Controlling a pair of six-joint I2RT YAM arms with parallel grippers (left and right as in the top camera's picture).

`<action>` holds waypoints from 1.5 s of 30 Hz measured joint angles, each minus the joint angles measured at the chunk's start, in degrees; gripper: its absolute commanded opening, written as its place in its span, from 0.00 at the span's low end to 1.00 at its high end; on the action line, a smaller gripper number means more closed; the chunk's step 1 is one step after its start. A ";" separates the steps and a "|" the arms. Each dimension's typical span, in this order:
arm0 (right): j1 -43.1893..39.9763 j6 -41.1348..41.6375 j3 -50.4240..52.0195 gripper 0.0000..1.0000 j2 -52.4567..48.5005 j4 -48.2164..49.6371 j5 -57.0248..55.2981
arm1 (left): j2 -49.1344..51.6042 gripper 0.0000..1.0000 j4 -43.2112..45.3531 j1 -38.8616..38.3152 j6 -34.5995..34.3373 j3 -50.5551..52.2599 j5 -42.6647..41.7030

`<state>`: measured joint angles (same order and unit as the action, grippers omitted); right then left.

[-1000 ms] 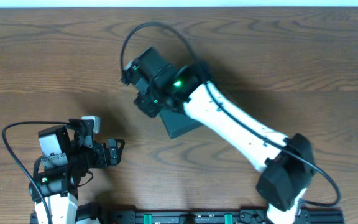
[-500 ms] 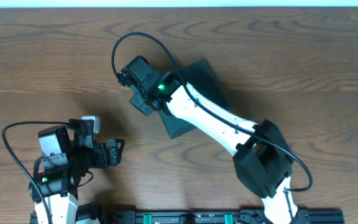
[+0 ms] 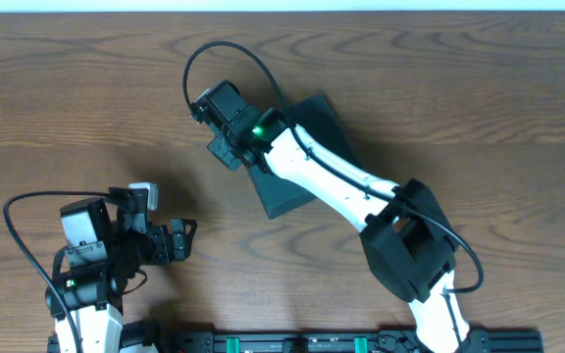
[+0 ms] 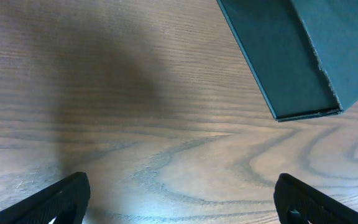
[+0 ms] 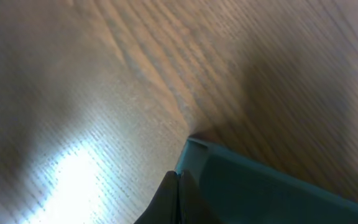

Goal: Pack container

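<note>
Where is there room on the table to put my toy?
Bare wood fills the right side of the table past the box, and the far left beyond the left gripper. A gap also lies between that gripper and the box. Crowded: the middle, where the right gripper and its arm overlap the box.

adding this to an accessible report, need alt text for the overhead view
The right arm reaches diagonally across a dark teal container on a wooden table, its shut fingers at the box's left corner. The left arm sits at the near-left edge, fingers open, holding nothing.
</note>
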<state>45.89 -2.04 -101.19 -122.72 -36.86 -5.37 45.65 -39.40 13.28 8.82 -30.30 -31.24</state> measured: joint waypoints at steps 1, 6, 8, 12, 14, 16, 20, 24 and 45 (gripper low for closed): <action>-0.20 0.24 0.00 0.02 -0.20 0.00 0.31 | 0.00 0.95 0.02 0.00 0.00 0.00 0.00; -0.50 1.99 0.00 0.02 -1.60 -0.31 2.93 | 0.00 0.95 0.00 0.00 0.02 0.00 0.00; -0.50 2.47 0.00 0.02 -1.99 -0.31 3.56 | 0.00 0.95 0.00 0.00 0.00 0.00 0.00; -0.44 2.95 0.00 0.02 -3.45 1.44 2.95 | 0.00 0.95 0.02 0.00 0.00 0.00 -0.02; -0.26 2.95 -0.02 0.02 -4.00 2.45 2.12 | 0.00 0.95 0.00 0.00 0.00 0.00 0.00; -0.20 2.97 -0.02 0.01 -4.28 3.30 0.90 | 0.00 0.95 0.00 0.00 0.02 0.00 -0.02; -0.24 2.86 -0.02 0.02 -4.39 4.87 -3.17 | 0.00 0.96 0.00 0.00 0.00 0.00 -0.02; -0.35 2.54 -0.02 0.02 -4.39 4.98 -6.32 | 0.00 0.96 0.02 0.00 0.02 0.00 0.00; -7.39 1.66 -0.04 0.01 -4.39 7.08 -9.38 | 0.00 0.95 0.00 0.00 0.00 0.00 0.00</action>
<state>38.50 -0.38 -101.23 -127.11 -29.78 -14.74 45.65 -39.40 13.28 8.82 -30.30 -31.24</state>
